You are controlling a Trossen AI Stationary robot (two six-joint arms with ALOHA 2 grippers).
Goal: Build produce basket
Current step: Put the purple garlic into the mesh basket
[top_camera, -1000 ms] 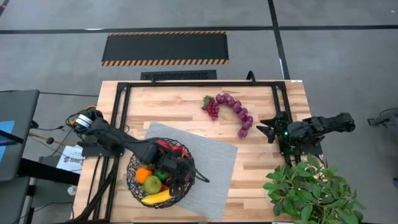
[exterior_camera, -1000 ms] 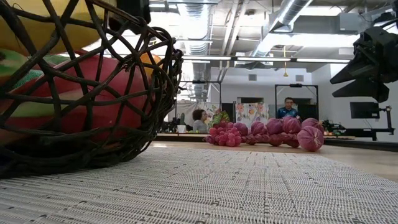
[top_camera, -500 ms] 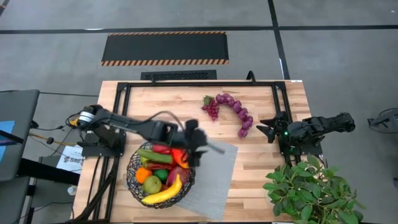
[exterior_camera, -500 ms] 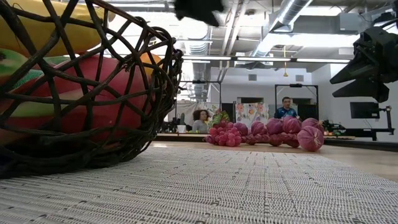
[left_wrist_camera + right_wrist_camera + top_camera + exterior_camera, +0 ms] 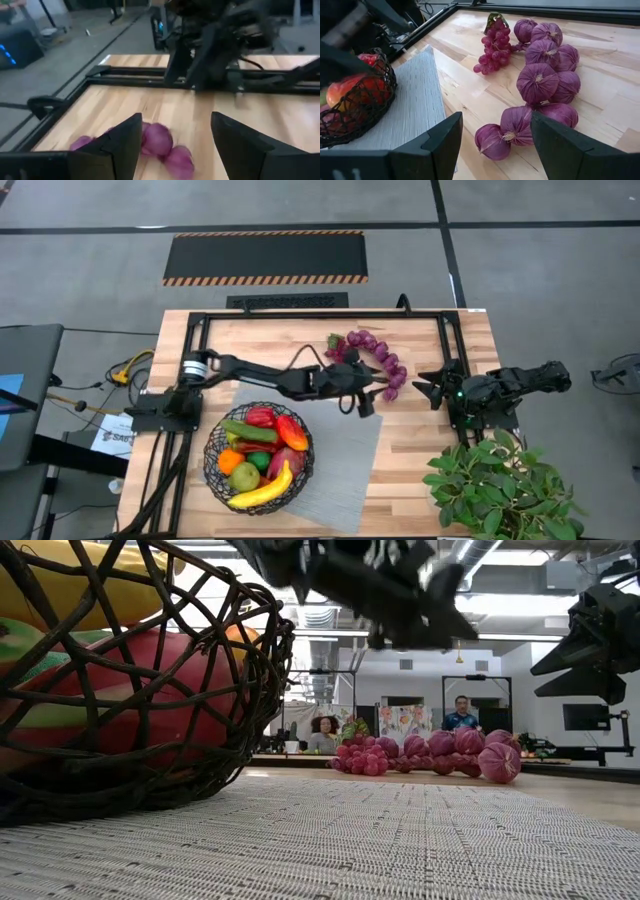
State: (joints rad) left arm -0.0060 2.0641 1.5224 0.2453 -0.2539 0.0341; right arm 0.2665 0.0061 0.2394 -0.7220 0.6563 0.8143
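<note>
Left gripper (image 5: 372, 392), jaws apart and empty, has left the basket (image 5: 258, 459) at lower left and now reaches centre frame beside the purple onion string (image 5: 385, 362). I see glossy produce (image 5: 262, 485) heaped inside the dark wire mesh

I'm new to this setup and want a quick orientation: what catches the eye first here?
First, the wire basket heaped with bright toy produce, on the grey mat at the table's front left. Next, the left gripper, open, stretched toward the string of purple onions and the grapes at the back. The right gripper waits open by the table's right edge.
</note>
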